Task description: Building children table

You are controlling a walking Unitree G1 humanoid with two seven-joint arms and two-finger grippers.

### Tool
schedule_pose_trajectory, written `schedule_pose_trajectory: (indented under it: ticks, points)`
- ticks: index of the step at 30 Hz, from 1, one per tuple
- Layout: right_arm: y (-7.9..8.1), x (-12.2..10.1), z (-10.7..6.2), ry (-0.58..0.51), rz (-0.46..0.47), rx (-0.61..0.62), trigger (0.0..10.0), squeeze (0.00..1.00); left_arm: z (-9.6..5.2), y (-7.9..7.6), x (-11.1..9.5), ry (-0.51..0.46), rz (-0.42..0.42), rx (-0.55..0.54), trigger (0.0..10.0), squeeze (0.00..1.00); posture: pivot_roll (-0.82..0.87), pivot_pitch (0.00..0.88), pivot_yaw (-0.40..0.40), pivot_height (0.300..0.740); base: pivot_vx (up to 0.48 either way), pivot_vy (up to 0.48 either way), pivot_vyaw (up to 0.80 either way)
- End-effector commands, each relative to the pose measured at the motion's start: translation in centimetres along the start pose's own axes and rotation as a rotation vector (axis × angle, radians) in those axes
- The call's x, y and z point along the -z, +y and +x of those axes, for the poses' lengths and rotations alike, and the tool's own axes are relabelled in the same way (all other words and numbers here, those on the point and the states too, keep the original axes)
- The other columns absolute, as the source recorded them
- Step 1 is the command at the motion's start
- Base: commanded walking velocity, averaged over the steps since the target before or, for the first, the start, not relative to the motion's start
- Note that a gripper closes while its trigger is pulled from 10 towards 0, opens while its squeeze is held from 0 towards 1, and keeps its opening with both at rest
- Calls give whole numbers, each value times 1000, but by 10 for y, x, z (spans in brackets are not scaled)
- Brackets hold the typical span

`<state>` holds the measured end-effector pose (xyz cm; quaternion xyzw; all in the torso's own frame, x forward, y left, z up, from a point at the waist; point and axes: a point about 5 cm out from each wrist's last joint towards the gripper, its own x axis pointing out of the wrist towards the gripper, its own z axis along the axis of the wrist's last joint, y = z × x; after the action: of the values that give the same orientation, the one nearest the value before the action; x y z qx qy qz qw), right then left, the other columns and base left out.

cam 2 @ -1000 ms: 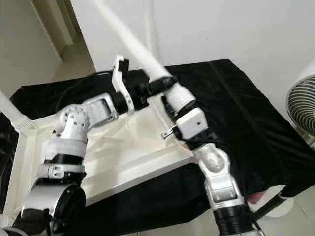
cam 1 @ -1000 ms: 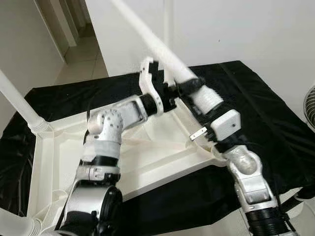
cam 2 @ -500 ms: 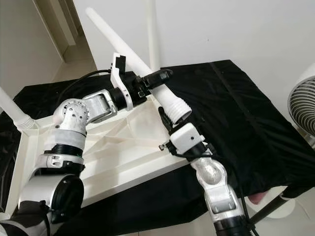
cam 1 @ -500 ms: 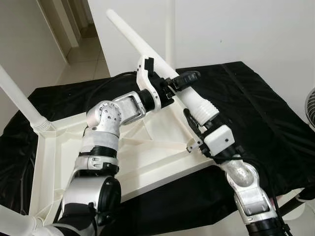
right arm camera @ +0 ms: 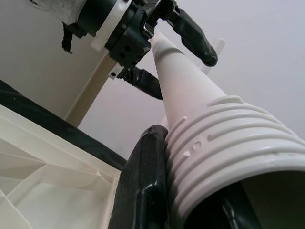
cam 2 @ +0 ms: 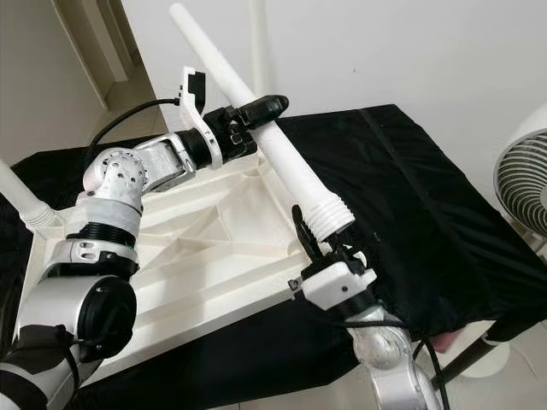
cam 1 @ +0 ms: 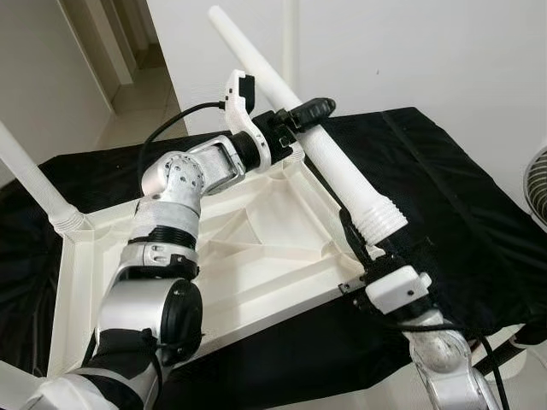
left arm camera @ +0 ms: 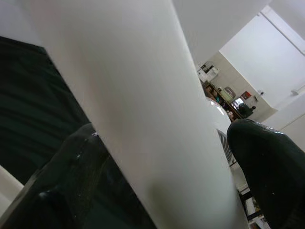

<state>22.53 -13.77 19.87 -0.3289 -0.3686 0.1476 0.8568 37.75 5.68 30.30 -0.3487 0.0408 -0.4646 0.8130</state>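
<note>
Head views: table leg (cam 1: 329,162) slants above the upturned tabletop (cam 1: 256,256). Left gripper (cam 1: 295,115) clamps its shaft; right gripper (cam 2: 329,243) pinches its threaded end.

Right wrist view: fingers (right arm camera: 143,186) bear on the ribbed end. Likely light, rigid, smooth; ribs offer surest purchase.

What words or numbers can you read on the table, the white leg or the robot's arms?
None: no words, numbers or brands can be read here.
The white table leg, held by the left gripper and the right gripper, has only a small raised triangle and ring on its ribbed end.
The upturned white tabletop has bare ribs, no lettering.
The black cloth is plain.
The right arm's white wrist block shows no marking.
</note>
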Motion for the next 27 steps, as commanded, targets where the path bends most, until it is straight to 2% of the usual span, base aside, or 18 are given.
schedule_pose_trajectory:
  ticks: [1,2,3,18,19,21,22,23,24,27]
  points:
    - [-2,-5,0,-26,-17,15,10000,0,-3,2,-5,-10,10,18,1529,0,-95,25,147,740,0,0,0]
    - [-2,-5,0,-26,-17,15,10000,0,-3,2,-5,-10,10,18,1529,0,-95,25,147,740,0,0,0]
    - [-2,-5,-1,-25,-21,16,10000,0,-3,2,-6,-15,6,21,0,0,-95,26,147,740,0,0,0]
    - [-9,-2,-5,-18,-70,18,10000,0,-5,7,-11,-36,-20,12,0,0,-94,39,148,740,0,0,0]
    - [-10,-2,-5,-21,-72,29,10000,0,-4,9,-10,-22,-32,0,10000,0,-94,40,148,740,0,0,0]
    - [-11,-3,-5,-29,-84,40,10000,0,-4,11,-10,-26,-53,-12,10000,0,-94,42,147,740,0,0,0]
    - [-12,-4,-5,-38,-94,54,10000,643,-4,12,-10,-29,-66,-20,10000,0,-94,42,147,740,0,0,0]
    - [-12,-4,-5,-38,-94,54,10000,643,-4,12,-10,-29,-66,-20,10000,0,-94,42,147,740,0,0,0]
    - [-13,-6,-6,-52,-106,76,10000,1000,-5,14,-11,-32,-74,-27,10000,0,-94,46,150,740,0,0,0]
    - [-15,-9,-9,-74,-137,111,10000,1000,-6,15,-13,-33,-77,-33,10000,0,-91,54,157,740,0,0,0]
